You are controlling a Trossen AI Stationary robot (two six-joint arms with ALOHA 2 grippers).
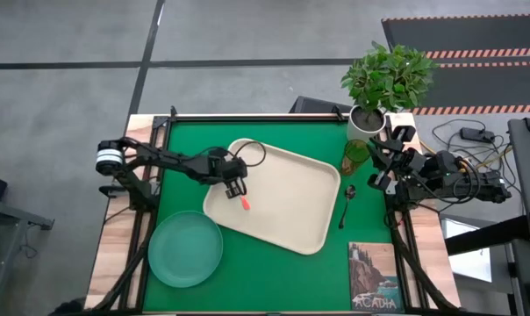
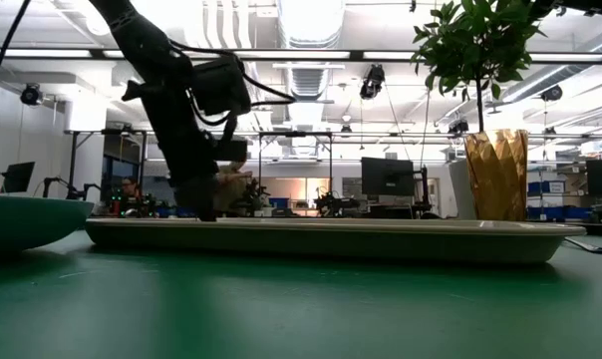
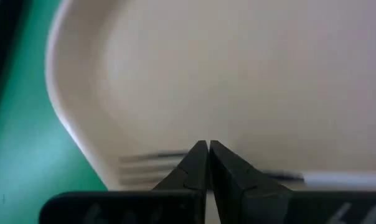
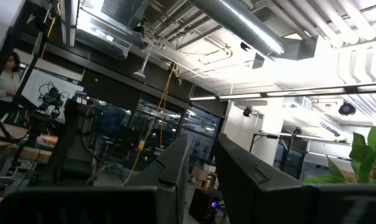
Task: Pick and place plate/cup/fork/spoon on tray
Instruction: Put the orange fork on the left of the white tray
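Observation:
The cream tray (image 1: 291,224) lies slantwise on the green mat. My left gripper (image 1: 236,186) is over the tray's left part, shut and empty above the fork, whose orange-red handle (image 1: 246,203) sticks out toward the near edge. The teal plate (image 1: 185,248) rests flat on the mat, near and left of the tray. The green-amber cup (image 1: 354,156) stands by the white plant pot. The dark spoon (image 1: 347,202) lies on the mat just right of the tray. My right gripper (image 1: 383,162) waits at the table's right edge, open, its fingers (image 4: 175,168) pointing into the room. My left gripper (image 3: 208,149) is over the fork's neck with nothing between its two fingers, coming from above and pointing down, across the fork. The tines (image 3: 144,163) stick out on one side, the handle (image 3: 337,179) on the other. The fork is level; whether it touches the tray floor, I cannot tell.
A potted plant (image 1: 383,83) stands at the far right corner. A picture card (image 1: 374,276) lies at the near right. Most of the tray floor (image 1: 300,197) is bare. In the low view the cup (image 2: 496,175) rises behind the tray rim (image 2: 331,234).

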